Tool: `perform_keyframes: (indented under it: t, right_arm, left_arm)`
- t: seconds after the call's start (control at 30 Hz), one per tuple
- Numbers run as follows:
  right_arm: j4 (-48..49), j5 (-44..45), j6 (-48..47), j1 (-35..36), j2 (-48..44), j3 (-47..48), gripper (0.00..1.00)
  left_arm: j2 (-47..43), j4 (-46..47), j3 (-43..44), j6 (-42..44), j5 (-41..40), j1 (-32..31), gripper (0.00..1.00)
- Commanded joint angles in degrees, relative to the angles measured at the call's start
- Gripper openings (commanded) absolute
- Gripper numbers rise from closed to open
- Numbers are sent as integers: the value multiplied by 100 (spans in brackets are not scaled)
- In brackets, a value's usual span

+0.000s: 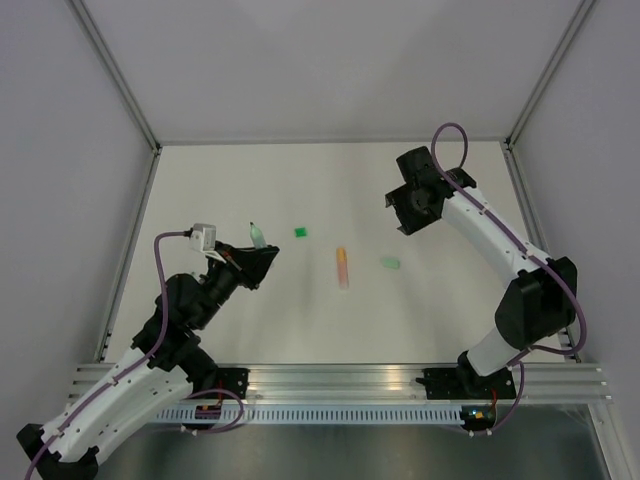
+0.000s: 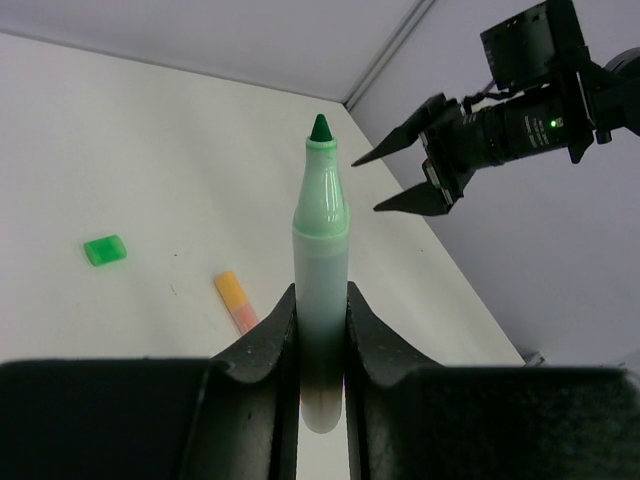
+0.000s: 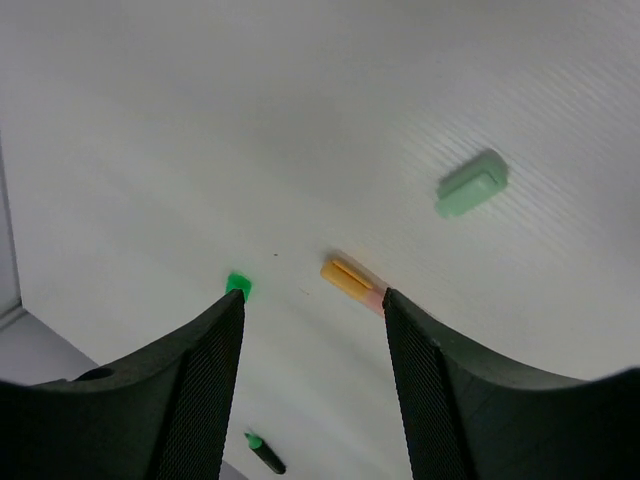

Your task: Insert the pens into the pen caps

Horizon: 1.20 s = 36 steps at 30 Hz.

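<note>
A white table [image 1: 330, 330] fills most of the overhead view, with pale walls around it. The left arm [image 1: 150, 350] reaches up from the lower left corner of the frame. The right arm [image 1: 500, 260] bends up along the right side.

The left pincer [image 1: 258, 252], left of centre in the overhead view, is pinching the mint green pen [image 1: 256, 236] by its lower body. In the left wrist view its two dark fingers [image 2: 265, 350] press against either side of the pen [image 2: 320, 230]. The pen stands straight up the middle of that frame, with its bare dark green tip at the top, lifted clear of the table.

The right pincer [image 1: 405, 212], in the upper right of the overhead view, is spread wide and holds nothing. The left wrist view shows it in the upper right corner, in the air with its jaws apart. In the right wrist view its fingers [image 3: 200, 390] rise from the bottom edge, with table and part of the orange pen showing between them.

The orange pen [image 1: 343, 267] lies flat on the table near the centre of the overhead view, and neither pincer touches it. Its lower end in that frame looks paler and pinkish.

A small green cap [image 1: 300, 232] lies on the table to the upper left of the orange pen, between it and the held pen. A mint green cap [image 1: 390, 263] lies to the right of the orange pen, below the right pincer. The caps touch neither each other nor either pen.
</note>
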Motion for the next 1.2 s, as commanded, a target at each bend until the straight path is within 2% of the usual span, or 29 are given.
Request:
perform_keyframes:
  t: [0.0, 0.17, 0.33, 0.6, 0.83, 1.17]
  right_arm:
    - [-872, -106, 2141, -11, -295, -411, 64]
    - [-942, -352, 2274, -46, 38, -570, 64]
    - [-1251, -695, 2213, -37, 591, -543, 60]
    - [-425, -740, 2301, -37, 961, -1070, 58]
    - [243, -300, 2309, -46, 1111, -1333, 60]
    - [340, -204, 2344, -37, 1445, -1396, 60]
  left_arm:
    - [83, 42, 55, 186, -89, -12, 2]
    - [179, 94, 99, 230, 175, -21, 2]
    - [223, 77, 108, 230, 175, -12, 2]
    - [109, 59, 90, 204, 122, -12, 2]
    - [127, 68, 82, 204, 149, -21, 2]
    - [162, 94, 90, 204, 184, -12, 2]
